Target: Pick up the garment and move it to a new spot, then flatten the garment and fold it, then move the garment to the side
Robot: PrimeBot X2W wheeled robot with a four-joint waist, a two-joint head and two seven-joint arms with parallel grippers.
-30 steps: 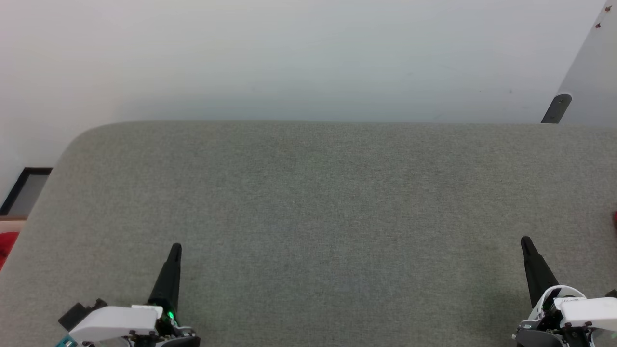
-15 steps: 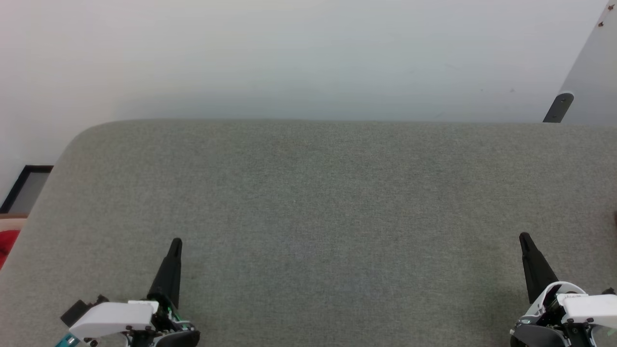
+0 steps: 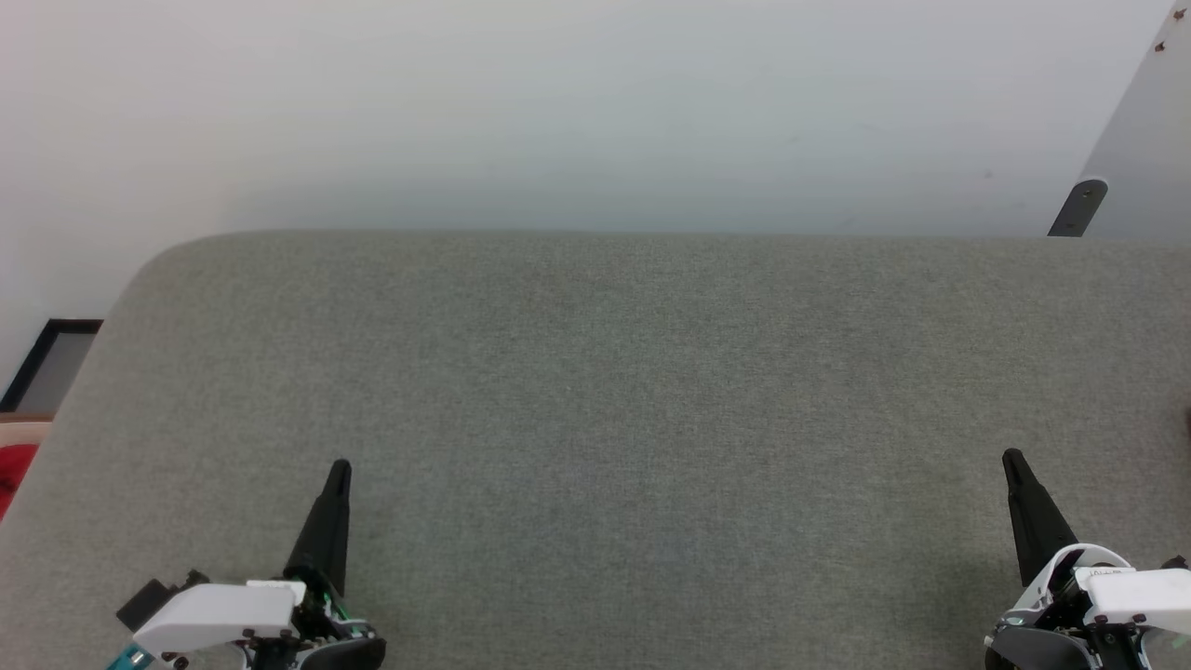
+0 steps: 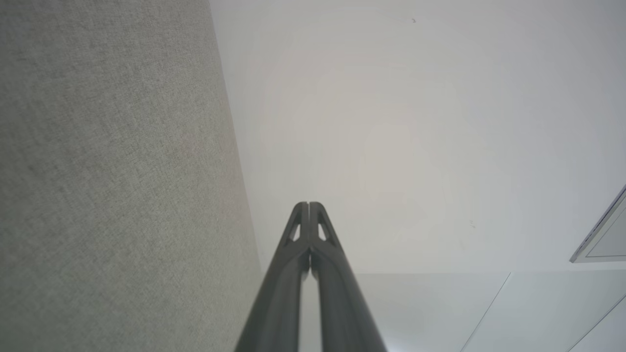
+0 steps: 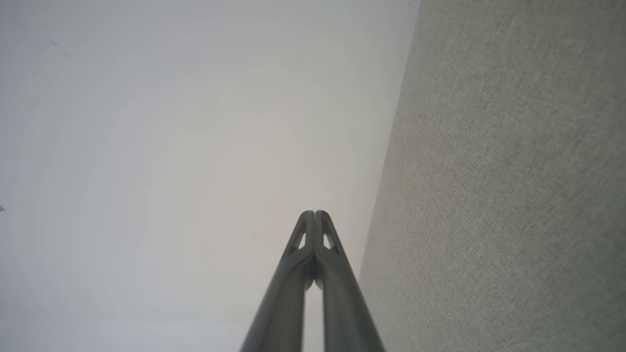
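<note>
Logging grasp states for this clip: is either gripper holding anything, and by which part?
Nothing is held. The left gripper and the right gripper are both shut, fingers pressed together with nothing between them.

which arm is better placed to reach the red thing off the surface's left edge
Left, probably: the left pincer sits nearer the red thing, the right pincer far across the grey surface. Both are shut.

Lab-like room: grey fabric worktable (image 3: 595, 372)
</note>
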